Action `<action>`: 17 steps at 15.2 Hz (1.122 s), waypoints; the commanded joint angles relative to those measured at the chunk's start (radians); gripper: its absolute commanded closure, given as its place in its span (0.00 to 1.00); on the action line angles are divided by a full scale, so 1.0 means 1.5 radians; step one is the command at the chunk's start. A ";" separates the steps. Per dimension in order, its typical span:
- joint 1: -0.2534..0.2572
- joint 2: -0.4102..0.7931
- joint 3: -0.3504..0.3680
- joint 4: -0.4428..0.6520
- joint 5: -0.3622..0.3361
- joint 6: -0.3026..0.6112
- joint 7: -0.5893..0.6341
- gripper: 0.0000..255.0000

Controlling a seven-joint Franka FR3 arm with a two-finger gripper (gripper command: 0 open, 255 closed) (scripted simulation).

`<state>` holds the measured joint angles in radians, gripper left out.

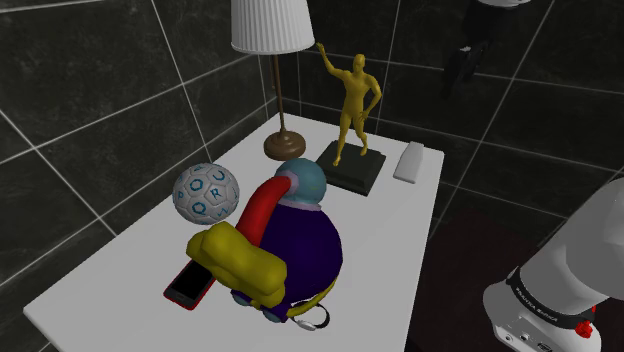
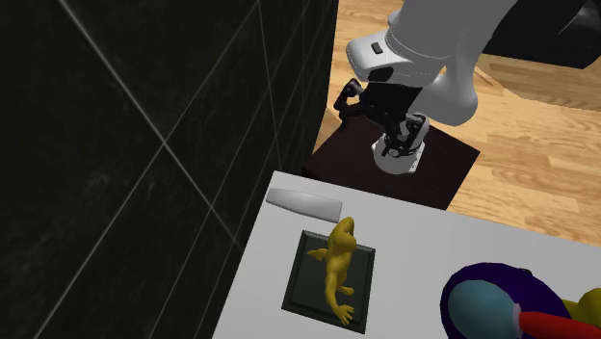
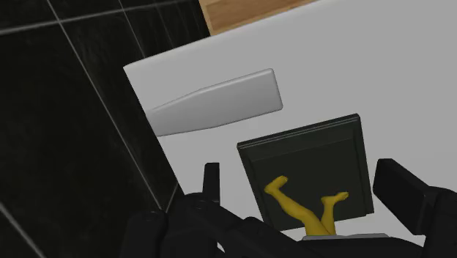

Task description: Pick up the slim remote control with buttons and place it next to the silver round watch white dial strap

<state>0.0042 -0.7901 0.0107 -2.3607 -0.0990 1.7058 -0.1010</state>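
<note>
The slim remote [image 1: 410, 162] is a plain pale grey bar with no buttons drawn, lying flat near the table's far corner, beside the dark base of a yellow figurine [image 1: 352, 105]. It also shows as the remote [image 2: 306, 203] and, ahead of the fingers, the remote [image 3: 220, 102]. My gripper [image 1: 462, 62] hangs well above and beyond it, open and holding nothing; it also shows as the gripper [image 2: 383, 114] and the gripper [image 3: 302, 176]. The watch [image 1: 316, 318] is a silver ring at the table's near edge, mostly hidden behind a purple toy.
On the white table [image 1: 380, 250] stand a lamp [image 1: 275, 60], a patterned ball [image 1: 205, 192], a big purple and yellow toy [image 1: 295, 250] and a red phone [image 1: 192, 285]. Dark tiled walls rise behind. The figurine's base [image 3: 307, 161] lies off to the side of the fingers.
</note>
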 commanded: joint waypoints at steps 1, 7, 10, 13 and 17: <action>0.000 0.000 0.000 0.000 0.000 0.000 0.000 0.00; -0.073 0.097 0.028 -0.044 0.026 0.109 0.204 0.00; -0.107 0.150 0.038 -0.060 0.038 0.162 0.303 0.00; -0.140 0.206 0.045 -0.072 0.050 0.216 0.399 0.00; -0.179 0.283 0.050 -0.085 0.065 0.288 0.524 0.00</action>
<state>-0.2506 -0.3970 0.0821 -2.4831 -0.0088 2.1068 0.6296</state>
